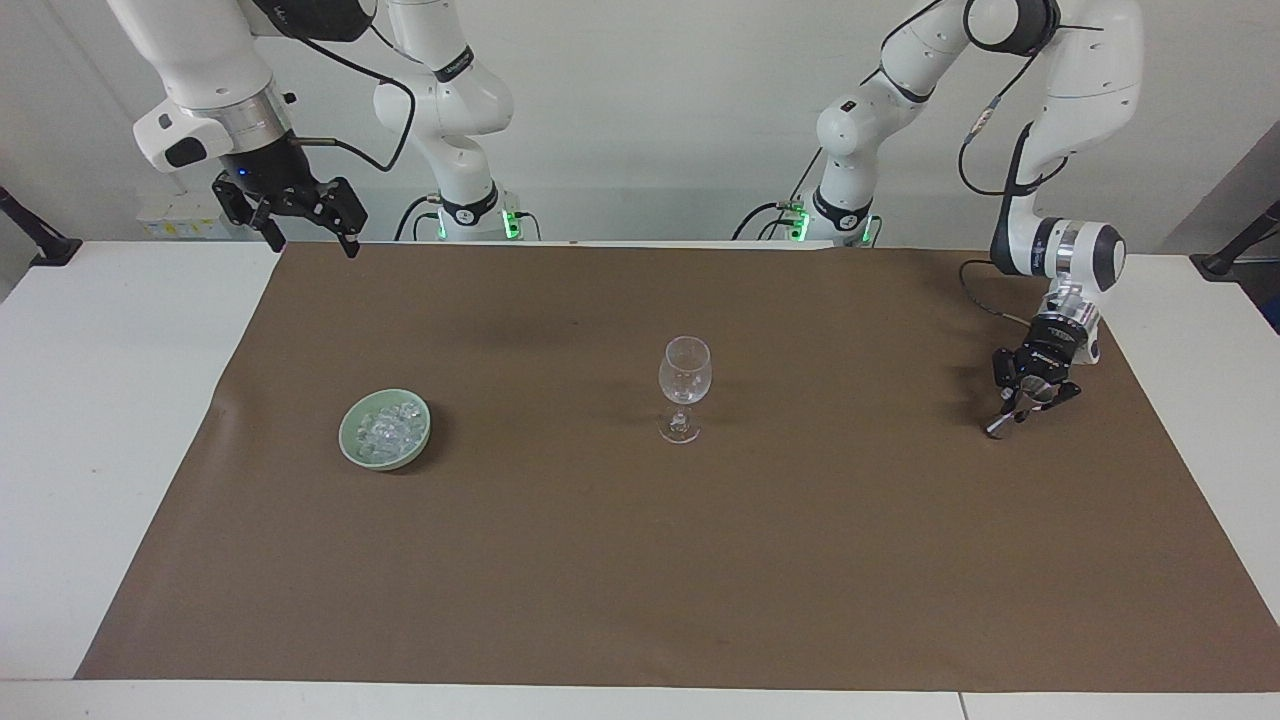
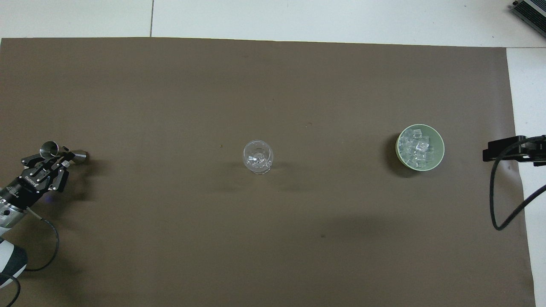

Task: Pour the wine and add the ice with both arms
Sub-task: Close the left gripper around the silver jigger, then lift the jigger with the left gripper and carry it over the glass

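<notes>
Facing view. No brand or label can be read; small white lettering on the left gripper (image 1: 1022, 404) is too small to tell. A brown paper mat (image 1: 640, 560) covers most of a white table (image 1: 90, 400) before a plain pale wall, and green lights glow at both arm bases. The ice (image 1: 388, 429), a heap of small clear cubes, fills a pale green bowl (image 1: 352, 445) toward the right arm's end of the mat. An empty stemmed glass (image 1: 684, 386) stands upright at mid-mat. The left gripper, low over the mat at the left arm's end, is clamped on a small metal jigger (image 1: 996, 426), held tilted. The right gripper (image 1: 310, 235) hangs high over the mat's edge at its own end, fingers apart and empty; this arm waits.

Overhead view. The glass (image 2: 258, 157) sits near the mat's (image 2: 273, 85) centre, well apart from the bowl (image 2: 441, 144) and its glinting ice (image 2: 418, 148). The left gripper (image 2: 59, 159) grips the double-coned jigger (image 2: 50, 149) at its waist. Only a black part of the right gripper (image 2: 505, 148) shows at the table's (image 2: 341, 21) edge.
</notes>
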You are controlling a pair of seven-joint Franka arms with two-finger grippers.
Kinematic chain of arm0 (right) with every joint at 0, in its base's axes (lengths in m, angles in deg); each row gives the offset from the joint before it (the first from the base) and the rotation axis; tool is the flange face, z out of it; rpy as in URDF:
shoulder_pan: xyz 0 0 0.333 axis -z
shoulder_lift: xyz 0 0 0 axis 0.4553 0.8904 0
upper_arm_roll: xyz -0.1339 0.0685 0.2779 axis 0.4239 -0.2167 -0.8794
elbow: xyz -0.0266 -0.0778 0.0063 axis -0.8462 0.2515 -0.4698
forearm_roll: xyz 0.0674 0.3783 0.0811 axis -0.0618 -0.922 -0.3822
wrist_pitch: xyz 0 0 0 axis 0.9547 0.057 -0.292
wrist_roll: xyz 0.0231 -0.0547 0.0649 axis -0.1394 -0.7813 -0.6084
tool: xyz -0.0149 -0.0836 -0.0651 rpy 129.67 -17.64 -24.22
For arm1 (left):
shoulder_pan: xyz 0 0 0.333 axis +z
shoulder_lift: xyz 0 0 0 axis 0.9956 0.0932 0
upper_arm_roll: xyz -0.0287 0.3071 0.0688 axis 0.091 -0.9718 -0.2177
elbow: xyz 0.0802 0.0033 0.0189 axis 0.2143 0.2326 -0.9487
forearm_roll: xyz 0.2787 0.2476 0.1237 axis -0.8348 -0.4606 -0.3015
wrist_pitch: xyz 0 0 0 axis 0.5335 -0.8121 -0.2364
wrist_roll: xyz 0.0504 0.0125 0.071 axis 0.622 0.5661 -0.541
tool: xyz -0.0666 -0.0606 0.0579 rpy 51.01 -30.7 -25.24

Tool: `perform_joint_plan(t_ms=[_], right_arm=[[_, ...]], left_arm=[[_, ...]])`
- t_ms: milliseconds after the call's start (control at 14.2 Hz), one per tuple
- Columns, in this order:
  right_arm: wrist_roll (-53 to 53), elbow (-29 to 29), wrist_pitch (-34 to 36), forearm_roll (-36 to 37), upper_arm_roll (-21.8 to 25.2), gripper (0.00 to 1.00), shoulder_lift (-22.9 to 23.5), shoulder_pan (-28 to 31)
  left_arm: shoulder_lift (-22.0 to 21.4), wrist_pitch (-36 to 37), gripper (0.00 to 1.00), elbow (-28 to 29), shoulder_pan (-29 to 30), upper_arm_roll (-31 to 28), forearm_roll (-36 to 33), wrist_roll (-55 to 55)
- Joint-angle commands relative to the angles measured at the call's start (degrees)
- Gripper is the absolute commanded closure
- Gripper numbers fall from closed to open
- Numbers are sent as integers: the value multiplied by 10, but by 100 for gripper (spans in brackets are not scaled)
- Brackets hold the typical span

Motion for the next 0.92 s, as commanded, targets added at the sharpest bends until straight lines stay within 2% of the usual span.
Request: perform_joint_plan(t_ms=[0,283,565,848], right_arm=[[-12,-13,0,-5,-1,0,-13,2],[-12,-14,0,-5,-1,0,-13,2],[-12,-14,0,-5,-1,0,-13,2],[-12,-13,0,-5,-1,0,-13,2]], left_arm=[[-23,4,100,6,-17,-2,20,-2],[-59,-15,100,9,-52,-2,31,0],[-124,-100,100,32,-130,-1,76,4],[-181,-206,100,51,-234,-1,159,4]])
